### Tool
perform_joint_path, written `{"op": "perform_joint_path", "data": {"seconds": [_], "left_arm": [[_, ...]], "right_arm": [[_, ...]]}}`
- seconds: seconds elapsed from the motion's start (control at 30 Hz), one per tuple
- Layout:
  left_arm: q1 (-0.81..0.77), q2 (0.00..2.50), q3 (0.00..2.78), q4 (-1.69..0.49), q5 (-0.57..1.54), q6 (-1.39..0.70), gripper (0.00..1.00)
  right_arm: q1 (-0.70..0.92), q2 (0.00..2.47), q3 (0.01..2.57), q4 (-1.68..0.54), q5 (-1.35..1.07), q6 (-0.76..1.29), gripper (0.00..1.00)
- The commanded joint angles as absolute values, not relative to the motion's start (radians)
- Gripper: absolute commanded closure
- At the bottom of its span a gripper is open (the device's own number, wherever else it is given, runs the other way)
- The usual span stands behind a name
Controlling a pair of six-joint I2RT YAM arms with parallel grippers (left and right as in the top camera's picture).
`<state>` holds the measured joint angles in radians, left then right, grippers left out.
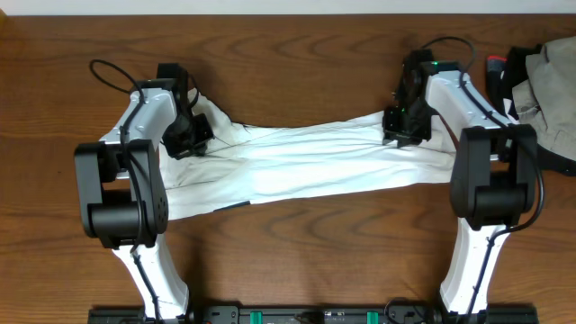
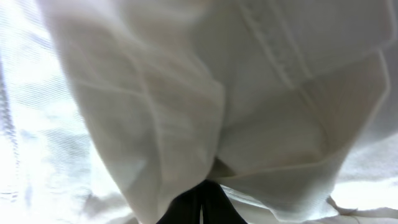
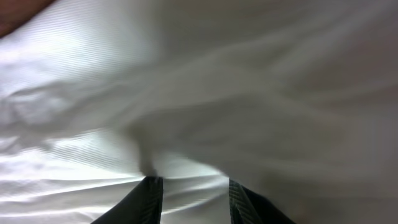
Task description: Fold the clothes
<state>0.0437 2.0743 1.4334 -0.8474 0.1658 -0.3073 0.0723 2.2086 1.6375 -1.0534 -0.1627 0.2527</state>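
Two tools, left tool (image 1: pixel 186 137) gripping one white garment (image 1: pixel 297 166), right tool part open over it

Two matching arms are showing from overhead, each built of glossy white shells joined by bulky matte black joint housings. The left arm (image 1: pixel 126 180) is carrying a thin black cable that is looping out past its far joint; the right arm (image 1: pixel 481 162) is wearing a similar black loop, and a small green light is glowing near its wrist. Both hands are black: the left hand (image 1: pixel 187 137) and the right hand (image 1: pixel 402 124). In the right wrist view, two dark tapered fingers (image 3: pixel 146 202) are showing.
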Motion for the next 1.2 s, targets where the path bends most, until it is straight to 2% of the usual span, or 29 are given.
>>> {"op": "perform_joint_path", "data": {"seconds": [0.0,0.17,0.43,0.6,0.7,0.83,0.9,1.1,1.17], "left_arm": [[0.081,2.091,1.409,-0.847,0.096,-0.276,0.94],[0.084,2.075,1.439,-0.855,0.093,-0.247,0.94],[0.083,1.923,1.457,-0.881,0.094,-0.248,0.94],[0.066,1.792,1.457,-0.904,0.124,-0.248,0.94],[0.037,1.734,1.457,-0.916,0.287,-0.252,0.93],[-0.043,1.739,1.443,-0.931,0.41,-0.257,0.93],[-0.108,1.754,1.415,-0.928,0.413,-0.294,0.94],[-0.306,1.828,1.368,-0.849,0.425,-0.37,0.94],[-0.354,1.859,1.365,-0.803,0.429,-0.404,0.94]], "right_arm": [[0.023,2.206,1.618,-1.047,-0.074,0.265,0.7],[-0.007,2.2,1.631,-1.056,0.047,0.319,0.72],[-0.026,2.112,1.711,-1.124,0.091,0.313,0.7],[-0.006,1.984,1.723,-1.148,0.071,0.309,0.62],[0.027,1.92,1.722,-1.178,-0.105,0.229,0.6],[0.089,1.918,1.713,-1.182,-0.298,0.15,0.67],[0.14,1.928,1.685,-1.155,-0.324,0.148,0.72],[0.274,1.972,1.608,-1.058,-0.383,0.179,0.94],[0.307,1.992,1.589,-1.024,-0.382,0.214,0.97]]}}
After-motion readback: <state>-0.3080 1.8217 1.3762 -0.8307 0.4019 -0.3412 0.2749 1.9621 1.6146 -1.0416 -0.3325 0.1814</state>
